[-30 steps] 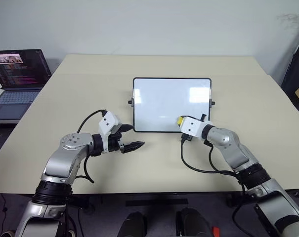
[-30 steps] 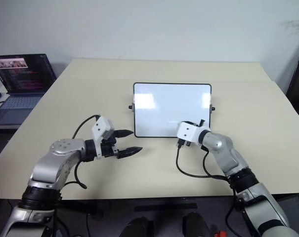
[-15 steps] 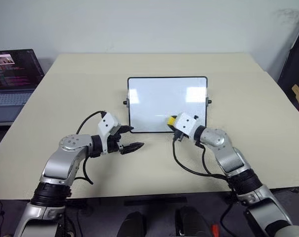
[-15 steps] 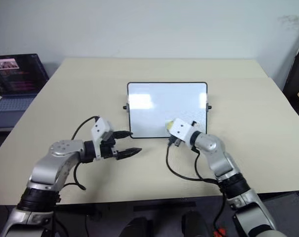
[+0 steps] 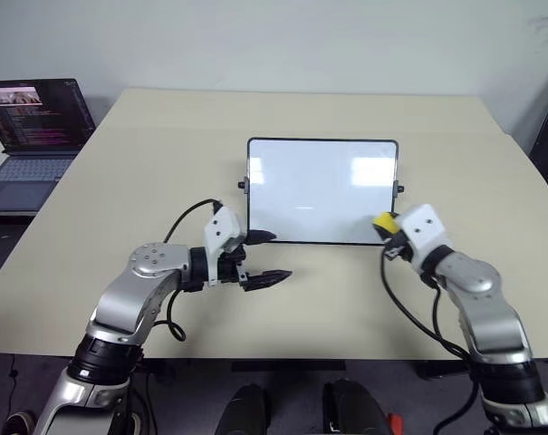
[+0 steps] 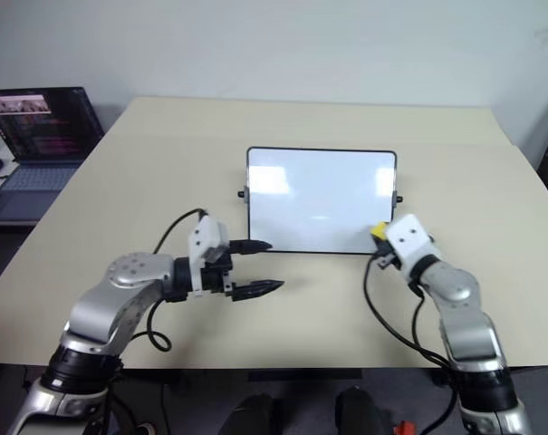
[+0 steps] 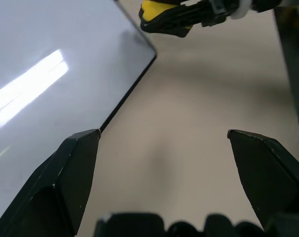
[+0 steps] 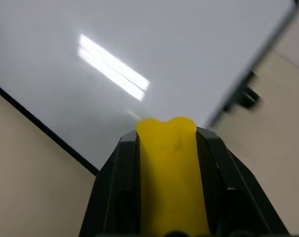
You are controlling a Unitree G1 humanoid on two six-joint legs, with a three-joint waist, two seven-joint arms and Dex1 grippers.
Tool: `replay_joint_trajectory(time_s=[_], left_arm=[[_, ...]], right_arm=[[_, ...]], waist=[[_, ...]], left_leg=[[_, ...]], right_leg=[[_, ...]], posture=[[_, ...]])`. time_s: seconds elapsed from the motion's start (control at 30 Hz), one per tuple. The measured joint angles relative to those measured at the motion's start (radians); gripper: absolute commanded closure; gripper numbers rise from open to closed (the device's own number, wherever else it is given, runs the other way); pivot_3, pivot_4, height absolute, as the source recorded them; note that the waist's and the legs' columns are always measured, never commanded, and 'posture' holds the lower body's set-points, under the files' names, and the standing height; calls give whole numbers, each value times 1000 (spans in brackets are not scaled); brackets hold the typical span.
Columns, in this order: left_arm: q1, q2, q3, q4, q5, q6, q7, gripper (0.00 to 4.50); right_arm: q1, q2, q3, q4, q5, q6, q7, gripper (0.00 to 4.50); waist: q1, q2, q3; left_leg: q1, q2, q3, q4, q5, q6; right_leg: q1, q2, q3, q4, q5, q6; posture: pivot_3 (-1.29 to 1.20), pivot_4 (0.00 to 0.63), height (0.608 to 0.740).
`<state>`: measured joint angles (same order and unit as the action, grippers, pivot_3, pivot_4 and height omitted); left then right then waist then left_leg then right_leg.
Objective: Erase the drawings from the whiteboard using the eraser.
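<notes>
Holding the small yellow rounded eraser [image 8: 168,173] squeezed between its two black fingers, our right gripper [image 5: 389,232] now sits at the near right corner of the small glossy white whiteboard with its thin black frame [image 5: 322,190]. Half a second ago that gripper was further toward the middle of the board's near edge, so it has swept rightward along the lower part of the surface and lifted a little. The board stands propped on the wide beige table [image 5: 165,145], about centred in front of us.

Our left gripper [image 5: 264,257] has shifted slightly toward the board and hangs just off its near left corner, fingers spread wide with nothing between them; in the left wrist view one black fingertip [image 7: 75,163] lines up with the board's edge, and the eraser shows beyond it.

We see no drawings left on the white surface from the head views, only bright reflections of the ceiling lights. A very faint short streak near the board's centre might be a leftover stroke or just glare; we cannot tell at this distance. We judge the wiping to be essentially finished, with at most a check pass over that spot remaining.

An open dark laptop [image 5: 33,127] stands at the far left, well apart from the work.
</notes>
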<state>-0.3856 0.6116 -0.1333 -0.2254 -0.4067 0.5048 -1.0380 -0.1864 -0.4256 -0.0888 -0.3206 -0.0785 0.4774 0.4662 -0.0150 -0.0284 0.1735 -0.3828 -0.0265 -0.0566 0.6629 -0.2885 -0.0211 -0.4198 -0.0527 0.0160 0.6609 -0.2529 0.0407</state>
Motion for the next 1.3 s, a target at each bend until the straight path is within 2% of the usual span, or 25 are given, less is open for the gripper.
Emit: replay_joint_trajectory(time_s=[0.13,0.23,0.47,0.57,0.9,1.0,1.1,1.3], left_arm=[[-66,-5,-40,6,-2,-8,-53,0],[-126,-30,-67,46,8,-24,-77,0],[-242,-148,-150,188,63,-96,-101,0],[-270,-161,-167,213,81,-124,-116,0],[-302,-188,-200,265,129,-197,-170,0],[-288,-189,-198,265,142,-203,-143,0],[-230,-202,-145,252,142,-187,-48,0],[37,-275,96,39,39,-50,245,0]], right_arm=[[45,63,-125,-14,29,79,-107,3335],[49,97,-172,-9,63,139,-152,3335],[-5,156,-216,47,163,251,-204,3335],[-7,155,-215,69,177,253,-223,3335],[-51,158,-228,146,208,210,-276,14],[-64,158,-242,142,219,163,-288,14],[-68,162,-240,100,225,77,-292,14],[46,204,-192,-96,295,10,-248,14]], waist=[[-8,0,0],[-12,0,0],[-14,0,0],[-16,1,0],[-16,1,-1],[-16,1,-1],[-18,2,-1],[-13,2,-1]], left_leg=[[1,0,0,1,0,0],[3,0,1,1,0,1],[3,0,0,2,0,1],[3,0,1,1,0,1],[3,0,1,2,0,1],[3,1,1,2,0,1],[2,1,1,2,0,1],[1,2,-1,2,0,1]], right_leg=[[1,2,0,2,0,0],[2,4,1,3,0,0],[2,6,1,2,0,0],[2,6,1,2,0,0],[2,6,2,3,0,0],[2,6,2,3,0,0],[1,6,2,3,0,0],[1,2,3,3,0,0]], posture=[[0,150,740],[0,150,740],[0,150,740],[0,150,740],[0,150,740],[0,150,740],[0,150,740],[0,150,740]])
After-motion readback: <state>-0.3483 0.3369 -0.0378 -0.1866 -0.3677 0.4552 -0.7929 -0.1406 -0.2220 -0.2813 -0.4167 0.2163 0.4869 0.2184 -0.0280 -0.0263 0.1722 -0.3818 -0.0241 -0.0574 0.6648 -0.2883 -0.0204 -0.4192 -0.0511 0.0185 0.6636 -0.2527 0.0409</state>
